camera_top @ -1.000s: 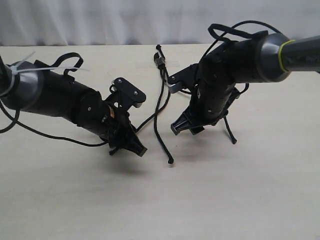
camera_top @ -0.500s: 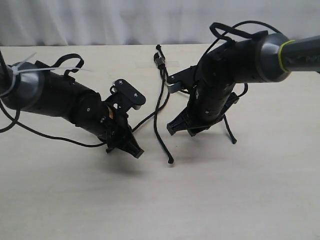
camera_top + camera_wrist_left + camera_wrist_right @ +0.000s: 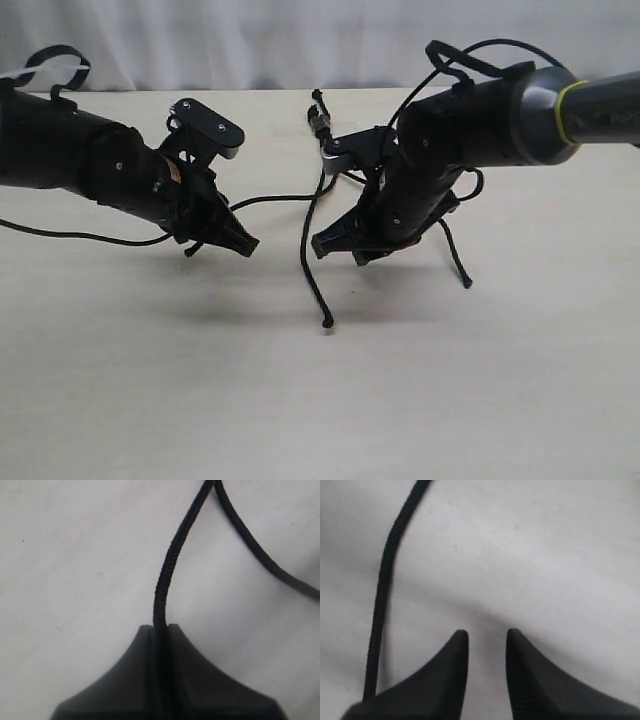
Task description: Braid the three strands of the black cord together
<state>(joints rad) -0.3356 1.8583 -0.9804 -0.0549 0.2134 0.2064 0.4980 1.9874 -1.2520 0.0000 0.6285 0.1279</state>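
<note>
The black cord's bound end (image 3: 320, 122) lies at the far middle of the table, and its three strands run toward the near side. My left gripper (image 3: 246, 244) (image 3: 160, 628) is shut on the left strand (image 3: 280, 197) (image 3: 167, 570), which stretches sideways from the cord to its jaws. The middle strand (image 3: 308, 255) lies loose, ending in a knobbed tip (image 3: 327, 323). Just right of that strand hovers my right gripper (image 3: 325, 247) (image 3: 486, 632), open and empty; in its wrist view a strand (image 3: 382, 595) lies beside its fingers. The right strand (image 3: 455, 255) trails out from behind the right arm.
The pale wooden table (image 3: 450, 400) carries only the cord and both arms. A thin black robot cable (image 3: 90, 238) trails left from the left arm. A white curtain (image 3: 250, 40) closes the back.
The left arm has swung back and to the left, drawing its strand out sideways. The right gripper has shifted left, closer to the middle strand, whose tip slid slightly left.
</note>
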